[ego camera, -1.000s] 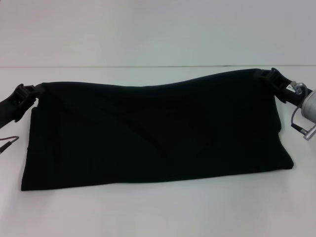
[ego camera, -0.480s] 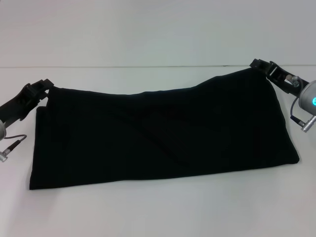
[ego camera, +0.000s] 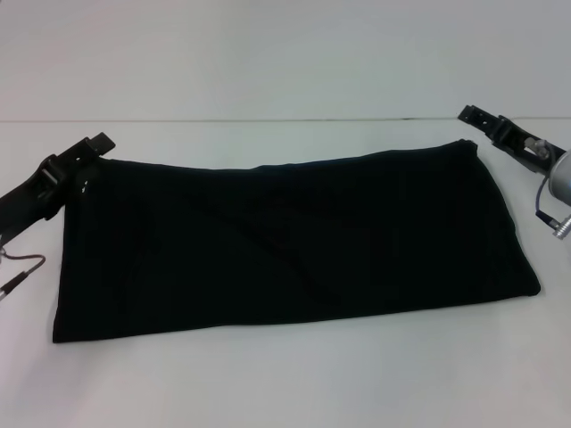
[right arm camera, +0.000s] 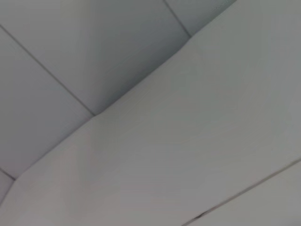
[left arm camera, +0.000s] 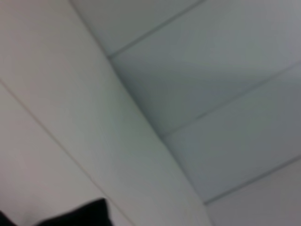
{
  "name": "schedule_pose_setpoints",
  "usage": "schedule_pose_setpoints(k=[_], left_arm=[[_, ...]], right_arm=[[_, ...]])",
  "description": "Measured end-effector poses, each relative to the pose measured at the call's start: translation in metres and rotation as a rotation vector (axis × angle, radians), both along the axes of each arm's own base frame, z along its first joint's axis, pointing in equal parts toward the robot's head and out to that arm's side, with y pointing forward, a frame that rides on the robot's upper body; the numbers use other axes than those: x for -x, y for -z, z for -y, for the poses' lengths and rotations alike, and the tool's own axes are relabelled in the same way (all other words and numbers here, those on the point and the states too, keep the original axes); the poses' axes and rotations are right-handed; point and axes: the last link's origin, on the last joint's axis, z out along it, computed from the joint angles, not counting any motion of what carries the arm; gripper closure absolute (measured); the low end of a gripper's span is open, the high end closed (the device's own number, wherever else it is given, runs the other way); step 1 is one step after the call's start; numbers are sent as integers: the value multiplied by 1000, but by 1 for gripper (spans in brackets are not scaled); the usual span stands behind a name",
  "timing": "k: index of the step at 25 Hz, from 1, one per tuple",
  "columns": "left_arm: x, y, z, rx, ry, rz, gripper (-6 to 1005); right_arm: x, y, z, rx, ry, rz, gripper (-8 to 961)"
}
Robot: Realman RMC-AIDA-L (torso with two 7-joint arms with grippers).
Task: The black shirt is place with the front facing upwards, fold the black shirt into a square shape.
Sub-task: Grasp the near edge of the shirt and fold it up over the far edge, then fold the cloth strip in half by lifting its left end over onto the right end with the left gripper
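Head view: both my fingers (ego camera: 96, 145) (ego camera: 470, 116) sit apart beside the folded black shirt (ego camera: 285, 236), letting it lie flat on the tabletop (ego camera: 285, 383).

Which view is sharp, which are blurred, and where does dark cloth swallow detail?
Head view: sharp, evenly lit; the black shirt reads as one dark mass with faint creases. Left wrist view: soft blur, a black patch in one corner. Right wrist view: blurred pale panels, no shirt.
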Motion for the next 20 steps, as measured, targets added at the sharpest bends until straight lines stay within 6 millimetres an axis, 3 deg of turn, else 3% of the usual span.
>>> schedule_pose_setpoints(k=[4,7,11,17,20], left_arm=[[-4,-5,16,-2,95,21,329],[-8,-5,26,-11,163,19,327],[-10,-6,37,-12,215,18,283],[2,-17,57,58,244,-15,119],[10,-25,68,126,234,-23,124]], right_arm=[[-7,-4,-1,-14,28,41,185],[-10,-7,0,-19,31,44,72],[-13,-15,7,-28,-26,23,62],[3,-27,42,40,-435,90,59],[12,-20,67,161,-689,204,59]])
